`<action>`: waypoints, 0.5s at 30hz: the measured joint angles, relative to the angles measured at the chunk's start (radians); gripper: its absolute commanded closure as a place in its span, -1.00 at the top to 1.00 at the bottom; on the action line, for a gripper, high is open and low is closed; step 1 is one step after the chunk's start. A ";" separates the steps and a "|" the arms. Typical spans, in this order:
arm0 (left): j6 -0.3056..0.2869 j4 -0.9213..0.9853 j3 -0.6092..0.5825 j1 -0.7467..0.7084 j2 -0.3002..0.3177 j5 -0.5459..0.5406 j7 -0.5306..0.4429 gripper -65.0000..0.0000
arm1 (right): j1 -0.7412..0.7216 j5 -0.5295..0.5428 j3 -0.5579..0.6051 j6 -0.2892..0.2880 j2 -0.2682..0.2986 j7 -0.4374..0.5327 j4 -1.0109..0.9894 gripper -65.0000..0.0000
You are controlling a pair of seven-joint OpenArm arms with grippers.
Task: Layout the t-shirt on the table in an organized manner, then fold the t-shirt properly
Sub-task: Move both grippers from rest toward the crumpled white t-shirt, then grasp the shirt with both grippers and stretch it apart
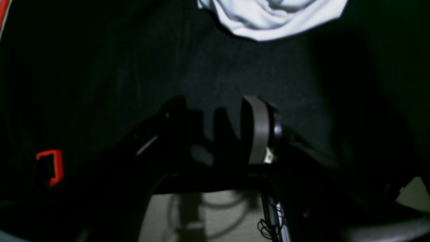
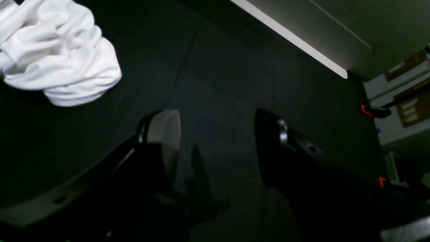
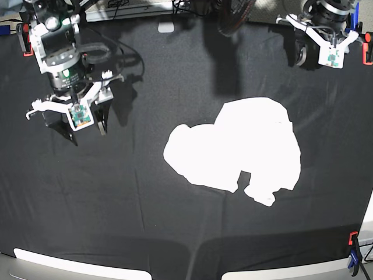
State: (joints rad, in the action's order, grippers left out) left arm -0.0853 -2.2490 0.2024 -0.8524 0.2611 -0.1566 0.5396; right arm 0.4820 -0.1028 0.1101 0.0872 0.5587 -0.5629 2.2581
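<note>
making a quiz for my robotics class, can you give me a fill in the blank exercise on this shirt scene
1. The white cloth t-shirt lies in a ____ heap, not spread flat.
2. The table is draped in ____ cloth.
3. The right gripper has its jaws ____, with nothing between them.
4. Neither the right gripper nor the left gripper is ____ the t-shirt.

Missing words: crumpled; black; open; touching
</note>
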 measured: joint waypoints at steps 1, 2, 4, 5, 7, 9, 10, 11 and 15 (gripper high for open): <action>0.000 0.000 0.000 0.001 0.000 0.000 -0.001 -0.25 | 0.000 0.001 0.000 0.000 -0.013 0.000 0.000 0.06; 0.000 0.000 0.000 0.002 0.000 -0.001 0.000 -0.25 | 0.000 0.001 0.000 0.000 -0.029 0.005 0.000 0.06; 0.000 -0.001 0.000 0.003 0.000 -0.001 -0.001 -0.25 | 0.001 0.002 0.000 0.000 -0.058 0.016 0.000 0.06; 0.000 -0.001 0.000 0.005 0.000 0.000 -0.001 -0.25 | 0.000 0.000 0.000 0.000 -0.073 0.018 0.000 0.06; 0.000 -0.001 0.000 0.021 0.000 0.001 0.003 -0.25 | 0.000 0.002 0.000 0.000 -0.106 0.014 0.000 0.06; 0.001 -0.001 0.000 0.053 -0.001 0.001 0.005 -0.25 | 0.000 0.001 0.000 0.000 -0.142 -0.011 0.000 0.06; 0.001 -0.001 0.000 0.067 -0.001 0.002 -0.001 -0.25 | 0.000 0.000 0.000 0.000 -0.158 -0.023 0.000 0.06; 0.001 -0.001 0.000 0.080 0.000 0.002 -0.005 -0.25 | -0.001 0.000 0.000 0.000 -0.177 -0.032 0.000 0.06; -0.001 -0.002 0.000 0.129 -0.001 0.002 -0.007 -0.25 | -0.003 -0.014 -0.001 0.000 -0.247 -0.042 0.000 0.06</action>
State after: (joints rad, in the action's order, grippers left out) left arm -0.0864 -2.2505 0.2024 -0.7231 0.2604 -0.1547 0.5323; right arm 0.4786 -0.1165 0.1093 0.0868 0.3115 -0.6048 2.2581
